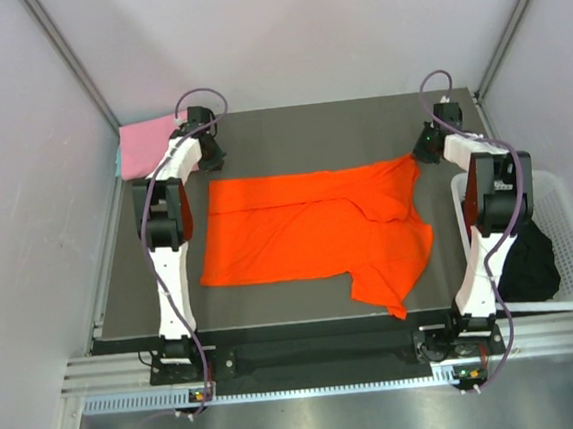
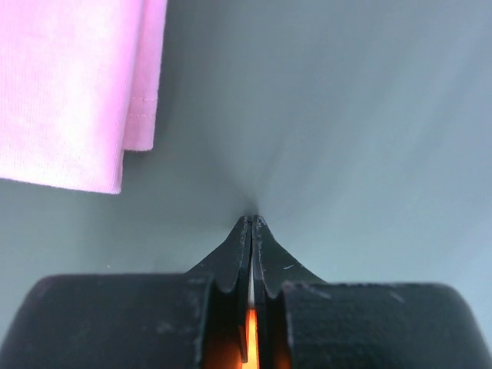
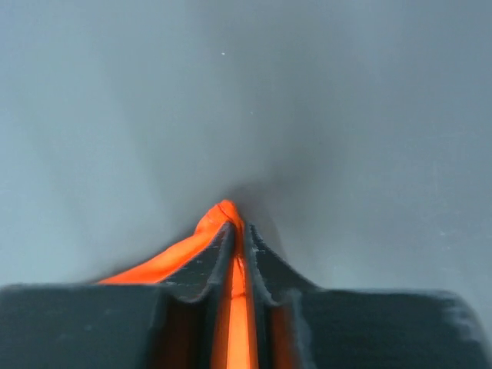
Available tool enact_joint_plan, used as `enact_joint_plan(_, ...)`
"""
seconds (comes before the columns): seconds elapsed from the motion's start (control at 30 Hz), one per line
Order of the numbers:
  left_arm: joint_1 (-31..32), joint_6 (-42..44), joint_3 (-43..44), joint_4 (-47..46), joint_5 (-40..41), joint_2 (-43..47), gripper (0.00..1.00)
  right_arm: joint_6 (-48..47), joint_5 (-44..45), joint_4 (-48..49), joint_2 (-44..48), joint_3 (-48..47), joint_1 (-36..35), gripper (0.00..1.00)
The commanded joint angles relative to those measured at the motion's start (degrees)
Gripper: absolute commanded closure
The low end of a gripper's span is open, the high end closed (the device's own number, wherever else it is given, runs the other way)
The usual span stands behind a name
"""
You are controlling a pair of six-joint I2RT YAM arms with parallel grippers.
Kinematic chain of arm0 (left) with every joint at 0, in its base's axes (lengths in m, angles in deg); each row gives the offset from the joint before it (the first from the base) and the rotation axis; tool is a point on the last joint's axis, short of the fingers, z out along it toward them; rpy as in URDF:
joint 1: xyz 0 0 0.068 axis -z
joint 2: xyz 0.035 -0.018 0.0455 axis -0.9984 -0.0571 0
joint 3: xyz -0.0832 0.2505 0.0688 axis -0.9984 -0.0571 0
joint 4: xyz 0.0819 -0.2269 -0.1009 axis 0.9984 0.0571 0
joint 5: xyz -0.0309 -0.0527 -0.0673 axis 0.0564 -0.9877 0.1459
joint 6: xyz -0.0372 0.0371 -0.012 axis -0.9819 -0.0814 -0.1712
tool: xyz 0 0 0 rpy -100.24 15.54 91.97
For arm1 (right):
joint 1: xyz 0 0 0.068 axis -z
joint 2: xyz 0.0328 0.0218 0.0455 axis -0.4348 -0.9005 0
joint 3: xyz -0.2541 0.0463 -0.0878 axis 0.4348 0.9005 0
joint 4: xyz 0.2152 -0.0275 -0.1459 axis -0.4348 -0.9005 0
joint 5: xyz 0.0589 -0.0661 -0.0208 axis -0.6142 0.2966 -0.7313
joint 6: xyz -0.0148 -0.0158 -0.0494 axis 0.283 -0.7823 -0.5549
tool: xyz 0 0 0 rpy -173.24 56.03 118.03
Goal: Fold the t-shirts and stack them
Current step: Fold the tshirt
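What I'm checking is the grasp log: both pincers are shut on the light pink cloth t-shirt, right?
No. Only the right pincer is shut on the bright orange-red cloth t-shirt; the left pincer is shut on nothing.

Two arms on show: left arm (image 1: 172, 280) and right arm (image 1: 476, 258), both white shells with chunky black joints. A purple cable (image 1: 201, 91) loops off each wrist and runs down to the black bases (image 1: 174, 360). Up close, left pincer (image 2: 252, 224) and right pincer (image 3: 237, 231): matte black fingers tapering to thin, lightly scuffed tips.
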Motion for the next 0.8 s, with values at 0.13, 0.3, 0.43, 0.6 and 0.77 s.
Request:
enact_joint_plan(0.13, -0.1, 6.9, -0.5, 2.0, -1.2, 6.7, 0.84, -0.8, 3.1, -5.9, 7.0, -2.7, 1.0, 0.76)
enact_joint_plan(0.3, 0.1, 7.9, -8.4, -0.4, -5.2, 16.3, 0.78, 0.9, 2.7, -11.0, 11.0, -2.1, 0.9, 0.75)
enact_joint_plan(0.43, 0.6, 7.7, -13.9, -1.7, -10.8, 18.6, 0.78, 1.2, -0.6, -10.4, 13.7, 3.1, 0.8, 0.74)
enact_joint_plan(0.6, 0.8, 7.0, -20.2, -4.7, -15.4, 17.8, 0.79, -0.2, -3.8, -8.9, 13.8, 7.3, 0.7, 0.69)
enact_joint_plan(0.77, 0.9, 7.6, -18.7, -1.8, -13.1, 12.5, 0.81, 0.7, -5.9, -8.5, 16.7, 13.5, 0.4, 0.71)
